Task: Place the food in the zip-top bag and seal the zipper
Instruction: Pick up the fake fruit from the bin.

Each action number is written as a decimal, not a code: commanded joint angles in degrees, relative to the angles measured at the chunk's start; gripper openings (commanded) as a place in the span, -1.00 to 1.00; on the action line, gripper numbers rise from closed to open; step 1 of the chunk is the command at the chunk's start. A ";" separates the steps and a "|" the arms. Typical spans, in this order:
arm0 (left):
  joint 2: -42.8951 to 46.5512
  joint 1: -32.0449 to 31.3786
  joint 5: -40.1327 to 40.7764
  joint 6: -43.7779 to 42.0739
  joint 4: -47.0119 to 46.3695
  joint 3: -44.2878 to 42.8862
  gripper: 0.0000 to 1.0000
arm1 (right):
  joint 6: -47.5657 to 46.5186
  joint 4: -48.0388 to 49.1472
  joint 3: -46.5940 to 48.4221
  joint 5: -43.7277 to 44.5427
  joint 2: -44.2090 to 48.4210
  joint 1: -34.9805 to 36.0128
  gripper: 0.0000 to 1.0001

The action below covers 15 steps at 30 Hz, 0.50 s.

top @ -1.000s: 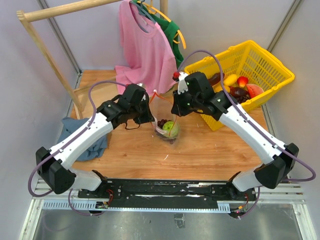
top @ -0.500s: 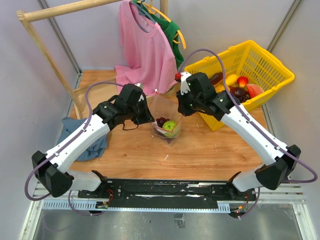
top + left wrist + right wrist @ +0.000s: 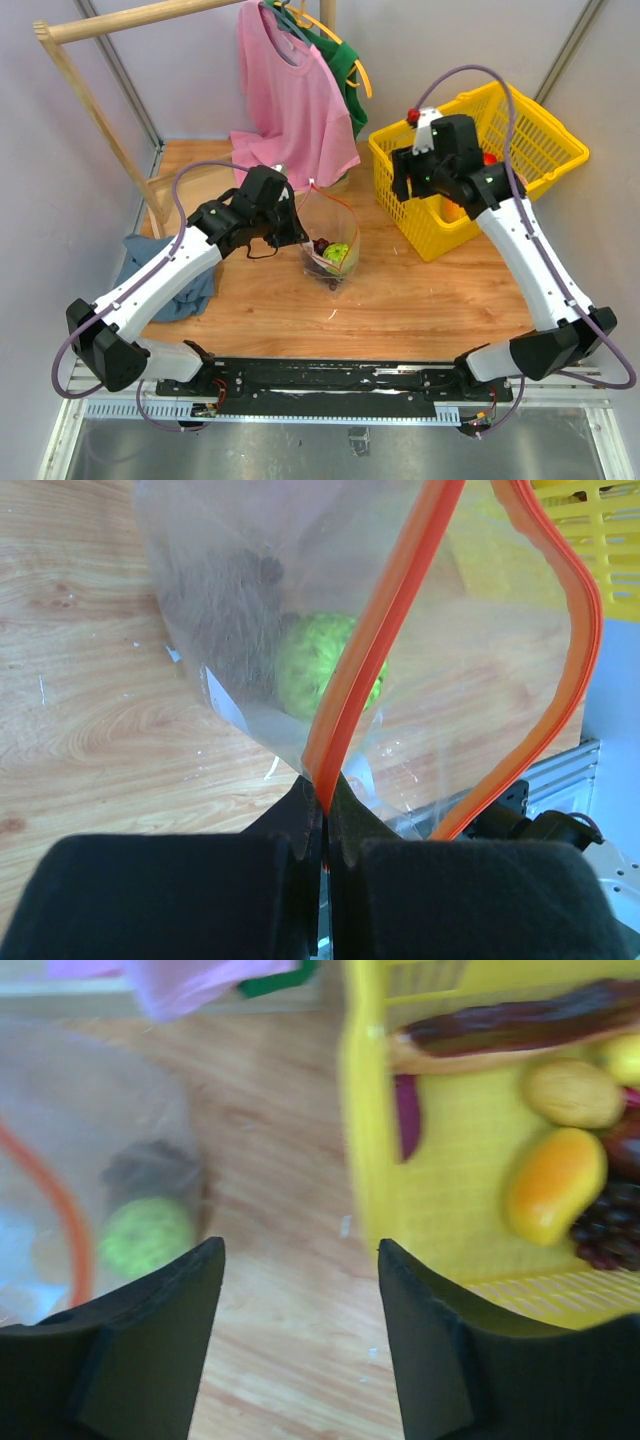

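Note:
The clear zip-top bag (image 3: 330, 228) stands open on the wooden table, and its orange zipper (image 3: 380, 640) runs round the mouth. My left gripper (image 3: 327, 800) is shut on the zipper's near edge and holds the bag up. Inside the bag lie a green fruit (image 3: 325, 665) and dark grapes (image 3: 235, 610). My right gripper (image 3: 300, 1250) is open and empty, hovering over the table beside the left wall of the yellow basket (image 3: 355, 1110). More food lies in the basket: an orange-yellow fruit (image 3: 555, 1185), a long dark piece (image 3: 520, 1025) and more grapes (image 3: 610, 1225).
The yellow basket (image 3: 545, 135) sits at the back right. A pink shirt (image 3: 290, 90) and a green garment (image 3: 347, 62) hang from a wooden rack (image 3: 90, 100) behind the bag. A blue-grey cloth (image 3: 165, 270) lies at the left.
My right gripper has opened and swung up and to the right, from the bag's mouth to the basket's near left corner. The left gripper still holds the bag, which sagged slightly.

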<state>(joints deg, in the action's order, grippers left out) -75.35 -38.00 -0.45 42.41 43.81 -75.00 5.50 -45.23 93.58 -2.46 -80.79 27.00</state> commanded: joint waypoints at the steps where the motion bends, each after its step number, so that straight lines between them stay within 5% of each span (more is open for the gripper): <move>1: -0.14 0.29 -0.31 -0.99 -1.71 -1.32 -0.99 | -2.11 -2.49 2.92 5.21 -1.24 -8.20 0.35; 15: 0.30 0.29 -1.46 -1.66 -3.19 0.24 -0.99 | 0.04 5.30 3.07 9.36 -15.70 -23.94 0.72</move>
<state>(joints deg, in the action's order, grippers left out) -75.37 -38.00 -1.04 41.78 43.24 -74.98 4.69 -42.85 96.36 4.12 -92.42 6.44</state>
